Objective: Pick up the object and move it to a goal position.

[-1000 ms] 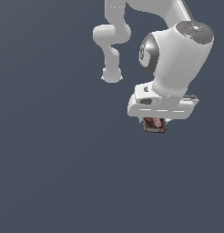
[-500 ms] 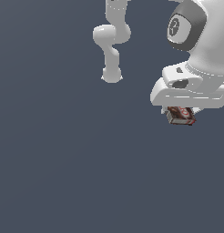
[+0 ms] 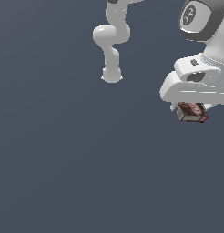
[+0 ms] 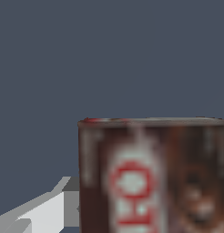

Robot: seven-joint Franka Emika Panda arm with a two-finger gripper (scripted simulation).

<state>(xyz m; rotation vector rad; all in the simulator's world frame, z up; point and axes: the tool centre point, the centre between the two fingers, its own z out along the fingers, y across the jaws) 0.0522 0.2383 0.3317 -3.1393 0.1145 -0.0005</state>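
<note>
In the exterior view, my white pincer [image 3: 192, 109] sits at that view's right edge, clamped on the small dark brown and red box-shaped package with whitish marks and grey sides [image 3: 191, 112], which hangs slightly tilted just under my hand, above the plain dark grey-blue surface [image 3: 77, 164]. In the wrist view, the package [image 4: 155, 177] fills the near field, blurred, its red and whitish print facing the camera, with one pale grey finger [image 4: 45, 211] just beside it.
</note>
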